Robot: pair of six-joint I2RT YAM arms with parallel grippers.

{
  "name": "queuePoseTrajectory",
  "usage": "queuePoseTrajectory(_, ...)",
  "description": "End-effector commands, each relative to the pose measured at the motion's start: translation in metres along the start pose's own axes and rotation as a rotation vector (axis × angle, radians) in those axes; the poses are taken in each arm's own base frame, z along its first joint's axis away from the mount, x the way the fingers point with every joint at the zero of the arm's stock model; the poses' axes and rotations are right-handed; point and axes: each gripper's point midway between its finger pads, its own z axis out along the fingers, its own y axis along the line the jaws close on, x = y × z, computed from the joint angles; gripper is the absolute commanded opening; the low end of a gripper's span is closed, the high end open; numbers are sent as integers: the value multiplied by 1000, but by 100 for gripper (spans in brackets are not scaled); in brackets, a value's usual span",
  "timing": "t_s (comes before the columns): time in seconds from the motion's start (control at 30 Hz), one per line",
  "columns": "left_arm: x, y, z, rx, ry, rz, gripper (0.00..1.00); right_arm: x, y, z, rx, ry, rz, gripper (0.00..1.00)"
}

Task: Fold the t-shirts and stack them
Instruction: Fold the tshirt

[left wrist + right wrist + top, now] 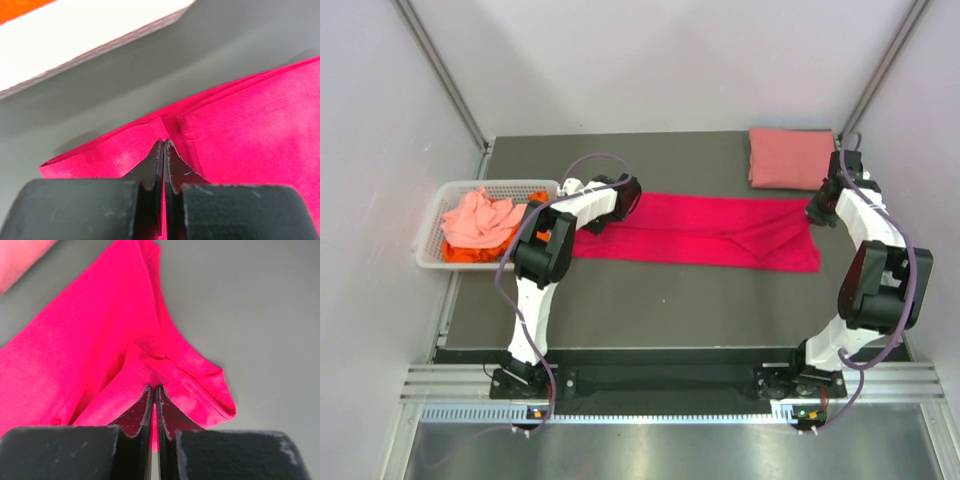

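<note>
The magenta-red t-shirt (pixel 705 230) lies folded in a long band across the middle of the dark table. My left gripper (pixel 628 195) is shut on the shirt's far left edge (pixel 160 131). My right gripper (pixel 817 208) is shut on the shirt's far right edge (pixel 150 372). A salmon pink t-shirt (pixel 789 157) lies folded at the back right. A pale coral t-shirt (pixel 480 217) lies crumpled on an orange t-shirt (pixel 470 254) in the white basket (pixel 436 196) at the left.
The white slotted basket's wall (pixel 85 30) shows just beyond the left gripper. The table's edges meet grey walls at left and right. Bare dark table (pixel 670 310) lies in front of the magenta shirt.
</note>
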Motion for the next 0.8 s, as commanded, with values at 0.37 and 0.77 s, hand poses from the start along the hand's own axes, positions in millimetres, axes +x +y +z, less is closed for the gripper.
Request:
queuePoseTrajectory(0.37,-32,6,-18,-17,-39,-68,24,-33,44,17,-82,-54,-96,1)
queuePoseTrajectory(0.77,-79,15,-84,142,-171,11,49,-9,27,-12,-23,29,-57,24)
